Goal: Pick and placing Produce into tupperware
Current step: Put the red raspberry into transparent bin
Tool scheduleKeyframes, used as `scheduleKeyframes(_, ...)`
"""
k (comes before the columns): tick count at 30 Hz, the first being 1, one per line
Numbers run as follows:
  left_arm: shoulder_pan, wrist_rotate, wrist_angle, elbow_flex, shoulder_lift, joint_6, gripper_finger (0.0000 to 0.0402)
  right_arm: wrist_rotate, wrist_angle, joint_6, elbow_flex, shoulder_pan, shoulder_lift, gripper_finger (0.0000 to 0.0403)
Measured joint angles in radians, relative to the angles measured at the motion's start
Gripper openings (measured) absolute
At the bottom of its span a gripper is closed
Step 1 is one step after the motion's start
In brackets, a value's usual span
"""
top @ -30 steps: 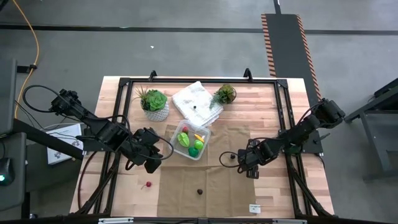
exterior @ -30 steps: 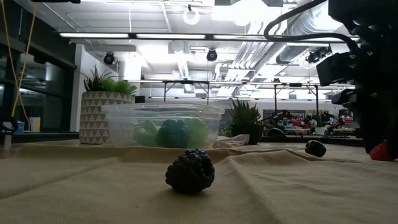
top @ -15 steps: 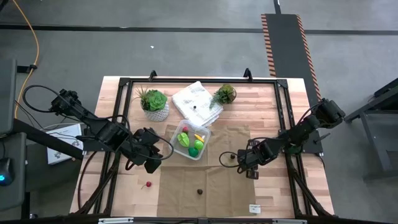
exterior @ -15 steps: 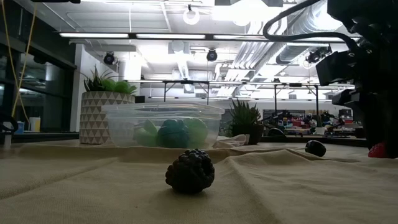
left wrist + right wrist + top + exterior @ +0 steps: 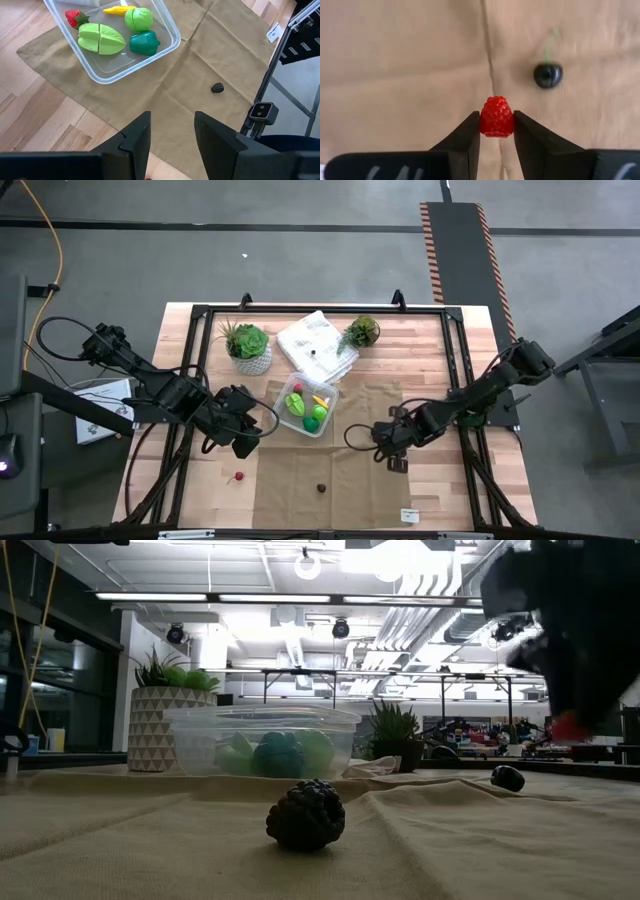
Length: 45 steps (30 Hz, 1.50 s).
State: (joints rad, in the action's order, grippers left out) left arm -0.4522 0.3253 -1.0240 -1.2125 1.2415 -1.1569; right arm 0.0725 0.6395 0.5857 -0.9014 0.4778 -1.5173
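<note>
Tupperware (image 5: 167, 42) holds several pieces; right claw (image 5: 496, 131) pinches a red raspberry (image 5: 496, 117), left claw (image 5: 171, 132) open, blackberry (image 5: 306, 814) left.

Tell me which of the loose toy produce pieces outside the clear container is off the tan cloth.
The small red piece on bare wood near the left gripper; the dark bumpy berry lies on the tan cloth.

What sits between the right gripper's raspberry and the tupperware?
The small dark fruit. The right gripper is shut on the red raspberry, lifted off the tan cloth. The small dark fruit sits beside the gripper, roughly on the line to the tupperware.
</note>
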Motion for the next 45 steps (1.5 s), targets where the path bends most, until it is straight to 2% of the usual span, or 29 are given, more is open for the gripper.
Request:
scheduleKeyframes(17,0.000,0.000,0.000,0.000,0.000,0.000,0.0140,0.228,0.022,-0.118,-0.298,-0.051,0.000,0.0087)
scheduleKeyframes(30,0.000,0.001,0.001,0.000,0.000,0.000,0.0140,0.382,-0.094,-0.114,-0.361,-0.120,0.000,0.0087)
scheduleKeyframes(39,0.000,0.001,0.001,0.000,0.000,0.000,0.0140,0.361,-0.278,-0.115,-0.361,-0.172,0.000,0.0087)
scheduleKeyframes(45,0.000,0.001,0.001,0.000,0.000,0.000,0.0140,0.127,-0.320,-0.133,-0.361,-0.237,0.000,0.0087)
